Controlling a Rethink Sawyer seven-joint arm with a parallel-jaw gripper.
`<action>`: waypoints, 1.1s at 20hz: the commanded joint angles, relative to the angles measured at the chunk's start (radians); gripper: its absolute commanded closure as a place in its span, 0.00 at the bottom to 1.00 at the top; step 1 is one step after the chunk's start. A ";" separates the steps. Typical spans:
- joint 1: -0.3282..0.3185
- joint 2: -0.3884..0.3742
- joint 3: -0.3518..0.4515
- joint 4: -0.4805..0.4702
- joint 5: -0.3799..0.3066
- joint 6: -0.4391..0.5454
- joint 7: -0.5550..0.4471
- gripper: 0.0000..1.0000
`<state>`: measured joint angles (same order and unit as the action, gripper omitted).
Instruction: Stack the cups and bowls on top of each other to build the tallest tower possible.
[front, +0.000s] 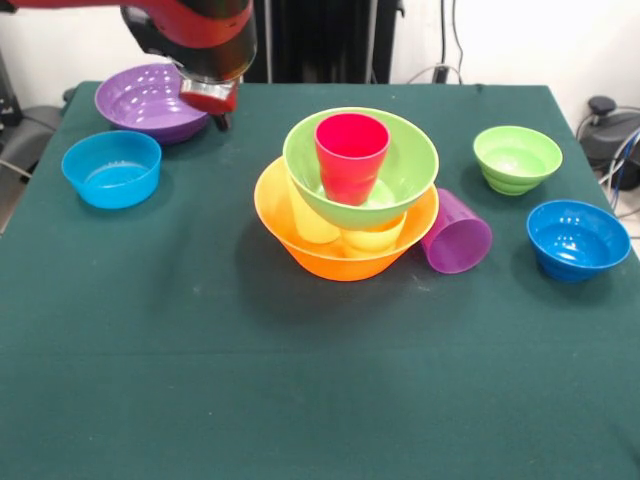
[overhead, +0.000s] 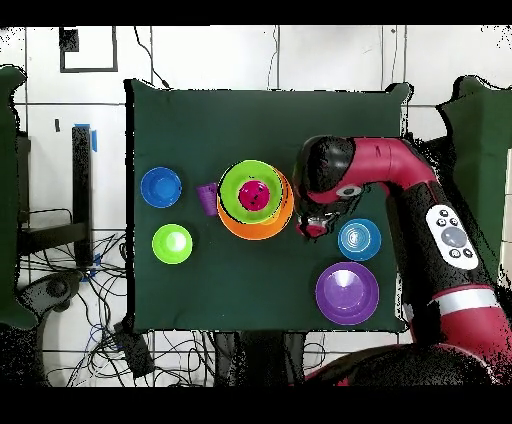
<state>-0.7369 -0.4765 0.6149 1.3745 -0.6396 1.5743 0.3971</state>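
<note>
Tower stands close to gripper.

Red-black arm low, bent, pincer downward

tower: surface centre; large orange bowl holding two yellow cups, large lime bowl on them, red-pink cup upright inside.
purple cup: on its side, touching tower at 3 o'clock.
loose bowls: purple and blue at 10 o'clock; small lime and blue at 3 o'clock.

A dark green tablecloth covers the table. Tangled cables lie on the floor beside the cloth, and white wall stands behind it.
</note>
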 joint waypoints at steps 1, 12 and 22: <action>0.067 0.067 0.018 -0.237 -0.130 0.377 -0.331 0.00; 0.068 0.091 0.028 -0.318 -0.284 0.344 -0.362 0.00; 0.058 0.069 0.024 -0.236 -0.254 0.187 -0.249 0.00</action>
<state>-0.6914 -0.4184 0.6199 1.1222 -0.8481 1.8843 0.3104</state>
